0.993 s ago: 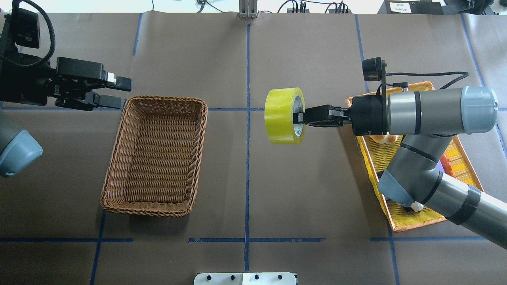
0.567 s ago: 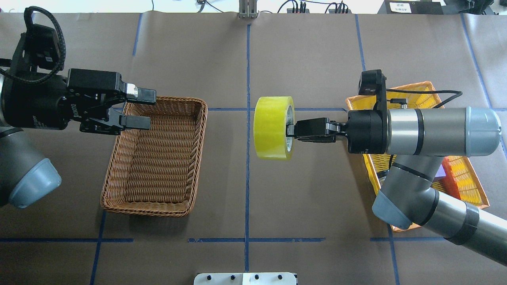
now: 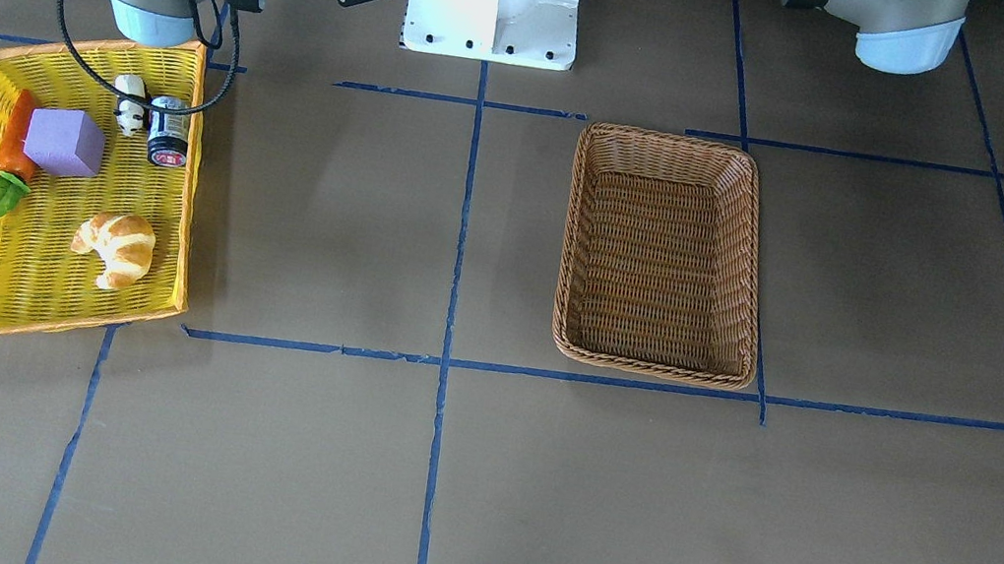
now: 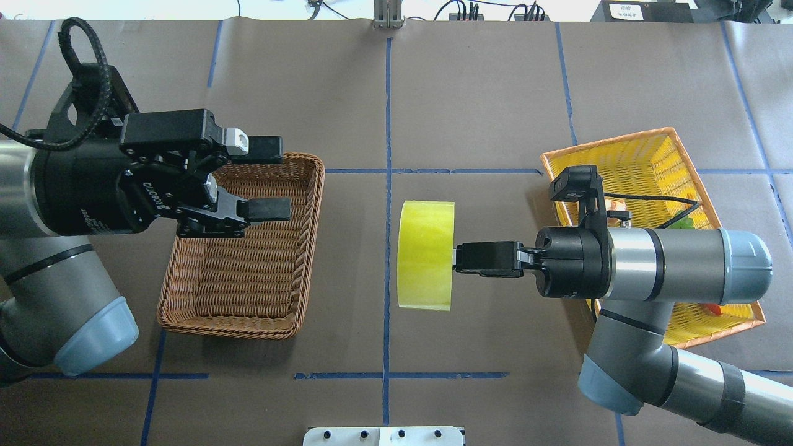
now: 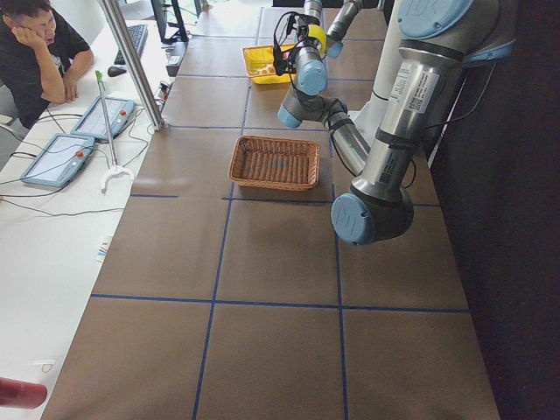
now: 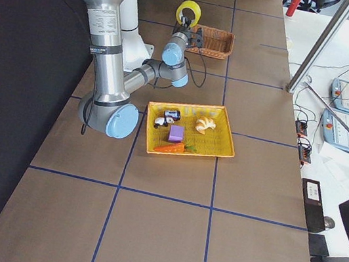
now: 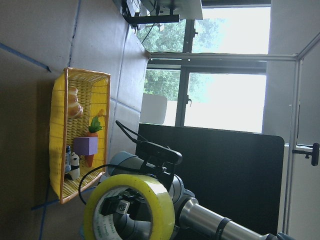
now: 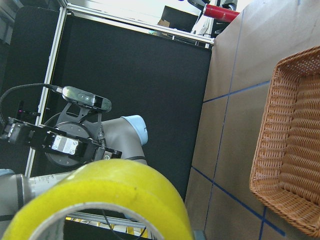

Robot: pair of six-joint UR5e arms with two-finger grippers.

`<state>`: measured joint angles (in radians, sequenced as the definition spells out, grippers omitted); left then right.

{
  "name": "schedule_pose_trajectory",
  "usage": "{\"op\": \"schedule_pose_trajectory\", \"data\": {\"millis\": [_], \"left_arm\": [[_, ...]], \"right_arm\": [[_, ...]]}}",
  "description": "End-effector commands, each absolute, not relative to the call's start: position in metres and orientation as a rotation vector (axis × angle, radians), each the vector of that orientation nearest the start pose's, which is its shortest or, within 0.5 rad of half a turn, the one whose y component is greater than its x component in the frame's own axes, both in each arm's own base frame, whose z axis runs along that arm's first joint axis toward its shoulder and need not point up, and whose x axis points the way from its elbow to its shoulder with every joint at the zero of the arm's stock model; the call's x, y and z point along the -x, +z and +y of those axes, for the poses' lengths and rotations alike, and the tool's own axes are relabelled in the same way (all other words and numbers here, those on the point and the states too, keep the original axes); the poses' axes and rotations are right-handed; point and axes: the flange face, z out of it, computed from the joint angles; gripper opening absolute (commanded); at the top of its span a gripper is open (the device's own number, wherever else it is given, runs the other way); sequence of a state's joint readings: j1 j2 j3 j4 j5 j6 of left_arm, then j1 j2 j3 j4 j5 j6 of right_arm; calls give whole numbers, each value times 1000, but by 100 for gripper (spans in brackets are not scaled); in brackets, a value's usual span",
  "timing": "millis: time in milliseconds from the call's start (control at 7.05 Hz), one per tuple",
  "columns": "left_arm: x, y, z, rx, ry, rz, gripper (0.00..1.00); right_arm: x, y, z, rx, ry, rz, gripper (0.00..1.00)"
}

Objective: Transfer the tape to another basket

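Here, the left gripper (image 4: 282, 179) hangs above the far corner of the basket (image 4: 310, 248) with its fingers spread wide and nothing between them. It points across the table at the tape (image 4: 426, 255).

The tape is in the air over the middle of the table, well apart from the basket and touching nothing but the right gripper (image 4: 460, 257). That gripper is clamped on the roll's wall, and the left wrist view shows one finger inside the core.

The roll's axis lies level, running along the table in line with both grippers. One open face is turned to the left gripper and the other to the right. Its broad round faces stand upright, so from overhead it shows only as an edge-on band.

It is probably light and stiff, since the cardboard core should keep the ring from folding. The smooth outer film looks slick, though, and a grip across the outside would likely slip or be too wide. The safer hold is the one in use: pinch the wall, one finger in the core and one outside. The side away from the right gripper's fingers is free for that.

The yellow basket (image 4: 626, 162) sits behind the right arm.
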<state>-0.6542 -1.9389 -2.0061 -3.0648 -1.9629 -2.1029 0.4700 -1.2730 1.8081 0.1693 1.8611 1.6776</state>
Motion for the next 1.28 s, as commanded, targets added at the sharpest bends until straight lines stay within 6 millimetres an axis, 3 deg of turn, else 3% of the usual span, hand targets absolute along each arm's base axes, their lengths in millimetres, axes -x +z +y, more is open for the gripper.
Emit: {"op": "schedule_pose_trajectory", "data": {"millis": [0,567,851,1134], "left_arm": [[-306,133,-319,125,-166,2264,100],[-342,116,-288,211,-188,2311,100],[-348,103,-286,208,-232,2349,100],[-349,102,-285,211,-236,2349,100]], "right_arm": [[371,220,-297,-199,-16,-2259,0],[372,217,-297,-198,-17,-2259,0],[372,216,-296,-196,-18,-2259,0],[374,216,-294,-190,-15,-2260,0]]}}
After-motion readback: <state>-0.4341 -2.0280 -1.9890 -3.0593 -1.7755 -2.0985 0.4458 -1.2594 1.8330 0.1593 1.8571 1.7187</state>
